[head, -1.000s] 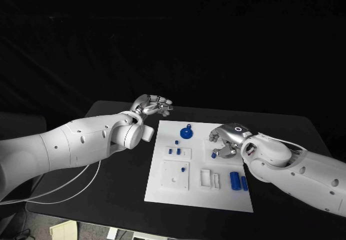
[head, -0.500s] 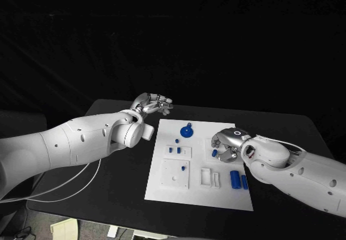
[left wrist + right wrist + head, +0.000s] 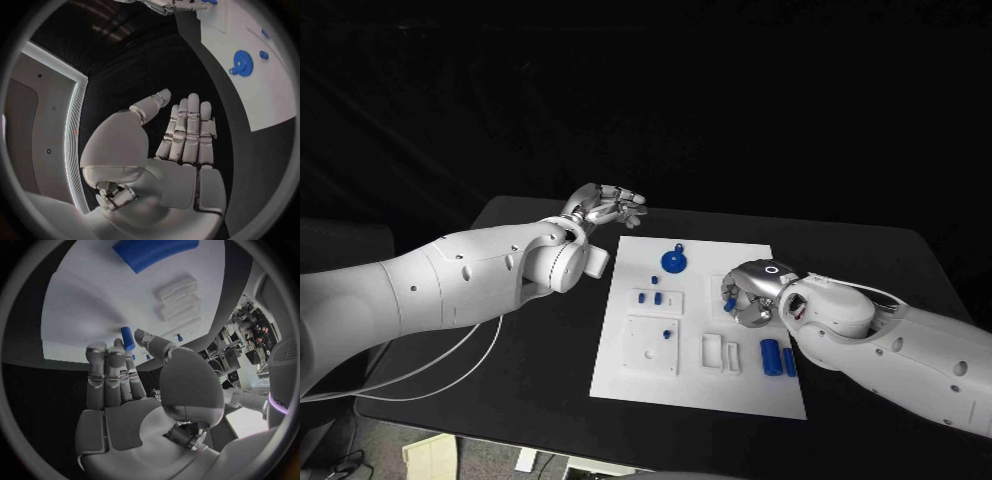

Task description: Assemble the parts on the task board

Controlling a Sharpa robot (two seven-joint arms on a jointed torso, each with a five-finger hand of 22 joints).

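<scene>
The white task board [image 3: 692, 378] lies mid-table. My right hand [image 3: 753, 294] hovers over its right half and reaches for a small blue peg [image 3: 728, 303], thumb and fingertips not yet closed on it; the right wrist view shows that peg [image 3: 127, 337] at the tips of the hand [image 3: 131, 390]. A round blue disc [image 3: 672, 264] sits near the board's far edge. Small blue pegs [image 3: 649, 299] stand on the left half, and two blue cylinders [image 3: 770, 358] lie at the near right. My left hand [image 3: 606, 208] is raised beyond the board's far left corner, holding nothing, fingers straight [image 3: 187, 135].
Two white blocks [image 3: 721, 355] sit beside the cylinders, with a square white plate [image 3: 646, 352] carrying a blue peg to their left. The black table [image 3: 531, 330] has bare room left of the board. White cables [image 3: 430, 380] hang off its left edge.
My right hand has shifted slightly toward the near side over the board's right half, with the small peg now at its fingertips. The left arm has stayed put.
</scene>
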